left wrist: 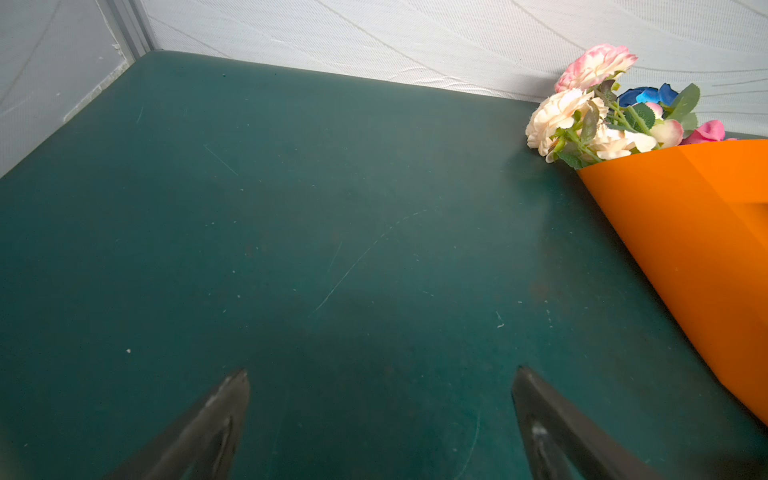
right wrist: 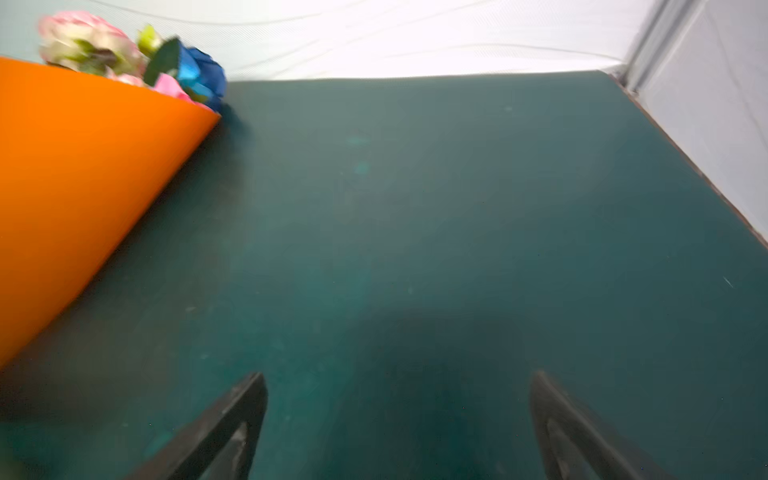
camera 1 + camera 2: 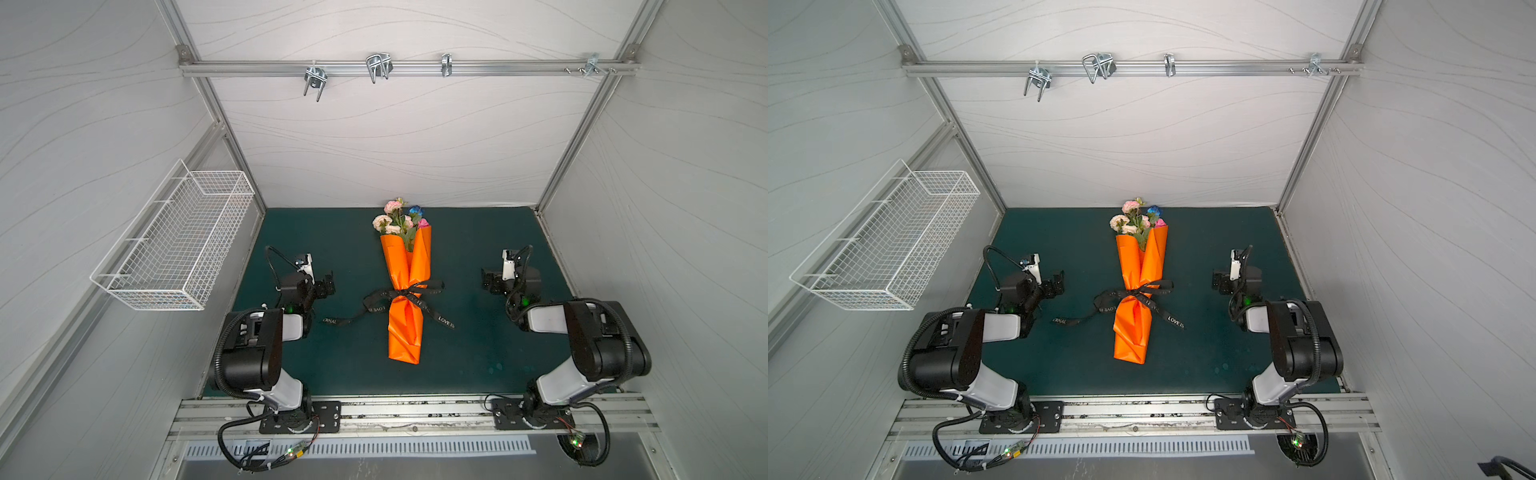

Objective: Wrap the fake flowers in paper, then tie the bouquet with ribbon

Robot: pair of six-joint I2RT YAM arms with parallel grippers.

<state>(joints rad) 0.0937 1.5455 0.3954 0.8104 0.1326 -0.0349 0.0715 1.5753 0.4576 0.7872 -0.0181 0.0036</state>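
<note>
Orange-wrapped bouquet of fake flowers point(image 3: 392, 227) btwn L fingers point(image 3: 327, 286) & R fingers point(image 3: 489, 282), well apart — both spread wide, empty

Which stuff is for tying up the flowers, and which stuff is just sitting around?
For the job:
- bouquet of fake flowers
- orange wrapping paper around it
- black ribbon tied round the paper
- left gripper and right gripper, both open

Just lying about:
- white wire basket
- metal hooks
</note>
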